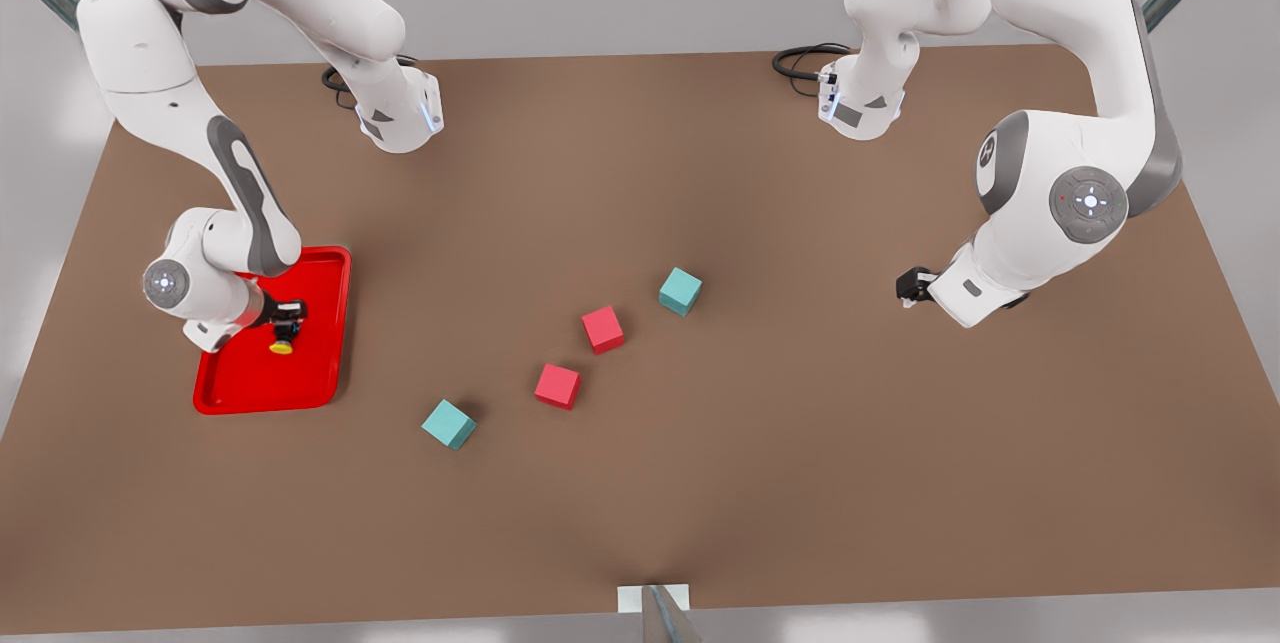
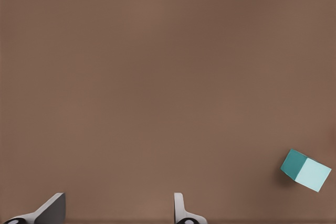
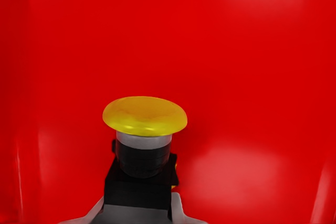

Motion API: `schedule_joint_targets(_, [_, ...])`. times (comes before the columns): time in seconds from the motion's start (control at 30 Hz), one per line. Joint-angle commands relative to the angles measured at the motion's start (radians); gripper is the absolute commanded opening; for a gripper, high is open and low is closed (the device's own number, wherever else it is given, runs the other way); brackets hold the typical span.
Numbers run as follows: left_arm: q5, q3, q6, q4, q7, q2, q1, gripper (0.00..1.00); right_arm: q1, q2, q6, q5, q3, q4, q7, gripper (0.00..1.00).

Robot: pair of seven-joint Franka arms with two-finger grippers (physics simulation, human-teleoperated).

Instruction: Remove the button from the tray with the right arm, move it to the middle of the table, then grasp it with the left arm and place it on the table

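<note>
Front view | tray point(image 1: 320, 363) holds button point(image 1: 282, 343) | R tool point(image 1: 287, 321) gripping it | L tool point(image 1: 908, 285) wide, waiting

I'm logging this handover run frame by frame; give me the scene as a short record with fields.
right gripper: over the tray, shut on the button
button: yellow cap, black base, between the right gripper's fingers, above the tray floor
left gripper: open, waiting above bare table on the front view's right
cubes: two red, two teal, mid-table
task stage: button not yet carried out of the tray
</note>
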Motion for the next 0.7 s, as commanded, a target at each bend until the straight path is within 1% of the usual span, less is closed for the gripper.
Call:
schedule_joint_targets(0.0, [0.001,0.000,0.000,0.000,0.000,-0.001,0.000,1.00,-0.002,-0.085,-0.105,-0.015,0.062,0.004,0.068,0.35])
schedule_joint_targets(0.03, [0.001,0.000,0.000,0.000,0.000,-0.001,0.000,1.00,-0.002,-0.130,-0.158,-0.012,0.107,0.026,0.079,0.35])
schedule_joint_targets(0.07, [0.001,0.000,0.000,0.000,0.000,-0.001,0.000,1.00,0.006,-0.128,-0.283,0.023,0.153,0.099,0.097,0.35])
schedule_joint_targets(0.1, [0.001,0.000,-0.002,0.000,0.000,-0.001,0.000,1.00,0.015,-0.128,-0.359,0.072,0.187,0.165,0.120,0.35])
schedule_joint_targets(0.17, [0.001,0.000,-0.005,0.000,-0.002,-0.001,0.000,1.00,0.018,-0.120,-0.378,0.086,0.250,0.208,0.201,0.35])
schedule_joint_targets(0.2, [0.001,0.000,-0.005,0.000,-0.002,-0.001,0.000,1.00,0.020,-0.114,-0.378,0.086,0.308,0.230,0.272,0.35])
schedule_joint_targets(0.23, [0.001,0.000,-0.003,0.000,0.000,-0.001,0.000,1.00,0.054,-0.091,-0.378,0.103,0.342,0.259,0.345,0.35])
schedule_joint_targets(0.3, [0.001,0.000,-0.003,0.000,0.000,-0.001,0.000,1.00,0.182,-0.062,-0.387,0.108,0.342,0.332,0.515,0.35])
schedule_joint_targets(0.37, [0.001,0.000,-0.006,0.000,0.000,-0.001,0.000,1.00,0.368,0.050,-0.398,0.097,0.333,0.469,0.786,0.35])
schedule_joint_targets(0.43, [0.001,0.001,-0.006,-0.001,0.000,-0.001,0.000,1.00,0.501,0.179,-0.413,0.069,0.326,0.627,0.974,0.35])
schedule_joint_targets(0.47, [0.001,0.000,-0.006,-0.001,0.000,-0.001,0.000,1.00,0.580,0.235,-0.415,0.051,0.303,0.696,1.063,0.36])
schedule_joint_targets(0.57, [0.001,0.000,-0.005,-0.001,0.000,0.002,0.000,1.00,0.863,0.398,-0.470,0.056,0.136,0.977,1.244,0.36])
schedule_joint_targets(0.63, [0.001,0.000,-0.005,-0.001,-0.002,0.004,0.000,1.00,0.972,0.513,-0.470,0.057,0.087,1.144,1.330,0.36])
schedule_joint_targets(0.67, [0.001,0.000,-0.005,-0.001,-0.002,0.004,0.000,1.00,1.002,0.559,-0.470,0.057,0.083,1.205,1.364,0.36])
